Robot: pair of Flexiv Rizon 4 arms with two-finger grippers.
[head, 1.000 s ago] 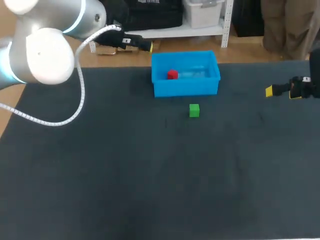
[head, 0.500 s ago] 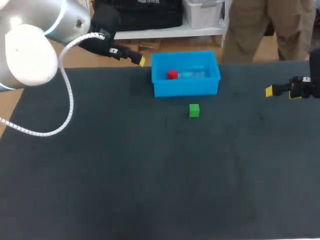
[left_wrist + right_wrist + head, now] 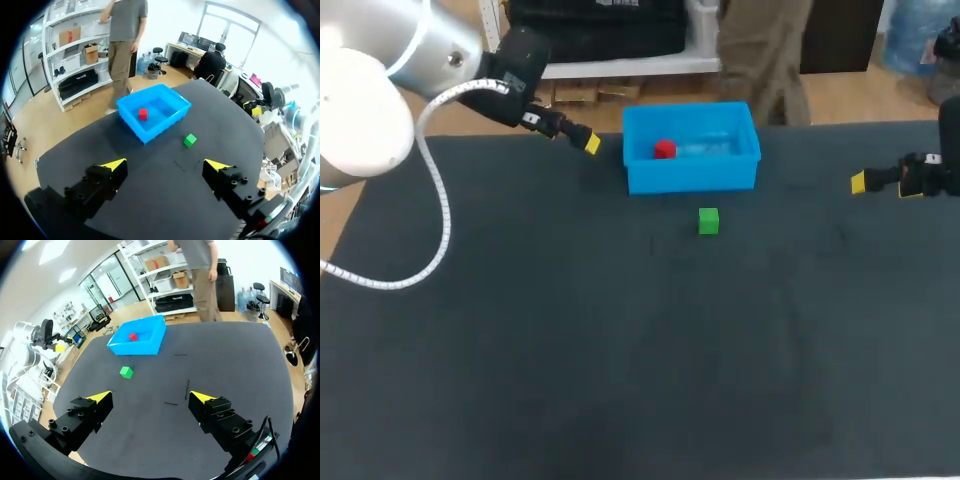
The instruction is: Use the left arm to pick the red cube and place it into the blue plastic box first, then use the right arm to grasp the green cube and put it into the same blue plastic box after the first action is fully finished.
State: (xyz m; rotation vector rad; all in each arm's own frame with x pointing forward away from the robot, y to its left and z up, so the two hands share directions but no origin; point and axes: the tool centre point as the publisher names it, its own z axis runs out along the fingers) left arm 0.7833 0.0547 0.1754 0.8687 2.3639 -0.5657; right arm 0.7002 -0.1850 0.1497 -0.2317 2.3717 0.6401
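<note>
The left gripper (image 3: 165, 165) hung left of the blue plastic box (image 3: 692, 176), its fingers wide apart and holding nothing. This made sense, I think, because the red cube (image 3: 664, 150) lay inside the box, in its left part, so the first step looked finished. The green cube (image 3: 709, 221) sat untouched on the table (image 3: 620, 350) just in front of the box. The right gripper (image 3: 150, 397) hung well right of the box, also spread and empty. The head view hid the fingers' spacing; each wrist view showed it plainly.
</note>
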